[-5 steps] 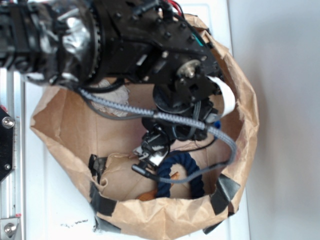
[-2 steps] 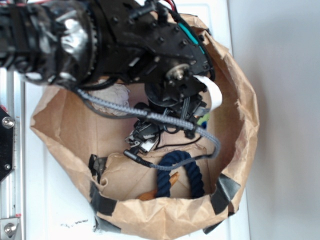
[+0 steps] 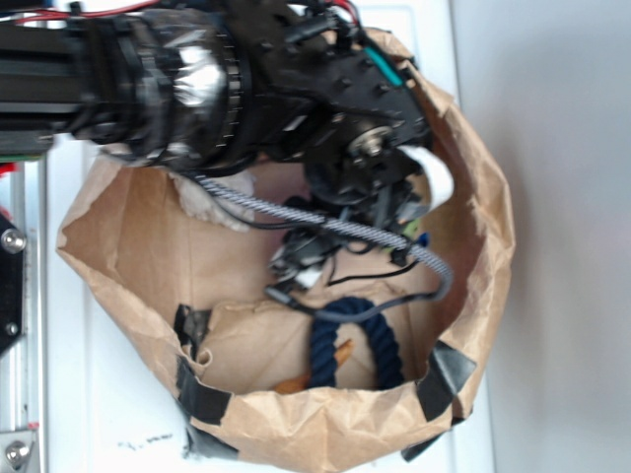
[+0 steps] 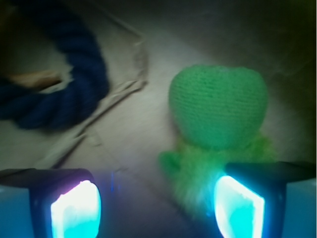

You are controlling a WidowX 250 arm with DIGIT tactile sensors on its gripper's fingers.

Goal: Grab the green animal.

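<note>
Toy: green animal lies on bag floor, right of rope ring | End effector: wide open, empty, right pad overlapping fuzz | Handling: likely soft, light, compressible; grip fuzzy lower body.

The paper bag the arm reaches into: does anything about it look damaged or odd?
Yes. The bag has its rim rolled down and crumpled, with black tape patching the near edge. Inside, the end effector is open, and the green toy sits off-centre toward one finger.
</note>
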